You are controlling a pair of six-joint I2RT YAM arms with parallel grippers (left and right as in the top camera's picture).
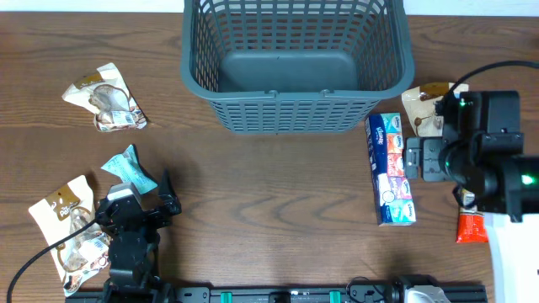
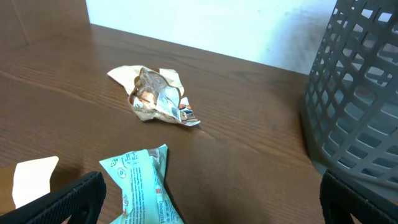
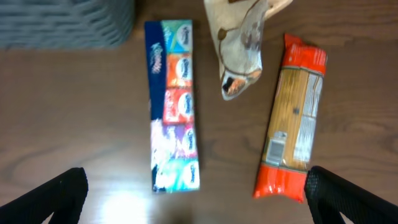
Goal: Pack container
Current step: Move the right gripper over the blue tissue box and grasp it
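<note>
At the far middle of the table point(image 1: 278, 194) stands the container point(image 1: 295, 71), a grey-blue lattice basket whose solid floor shows bare. Nothing has been packed yet, so I judge the task to be at its very first pick. The right gripper point(image 3: 194, 180) hangs above the goods on the right side, its jaws spread wide with nothing between them. Below it lie a long tissue multipack point(image 3: 174, 106) near the basket's right corner, a beige pouch point(image 3: 242, 50) beside it, and an orange packet point(image 3: 292, 137) further out, none touching another. The left gripper point(image 2: 210, 186) is likewise open and empty, low over the wood, with a teal packet point(image 2: 140, 186) lying just ahead between its fingers point(image 2: 68, 202), nearer the left one. A crumpled snack pack point(image 2: 158, 96) lies well beyond that, and a flat beige snack pack point(image 1: 72, 231) sits beside the arm, partly hidden in the overhead view. The right arm seems the likelier to act first, since its camera looks squarely down on the multipack — but that picture is blurred, so this is only a guess. The next move calls for lowering onto one pack with the jaws across its narrow width, closing, lifting clear of the rim, and letting go over the basket's open top.
</note>
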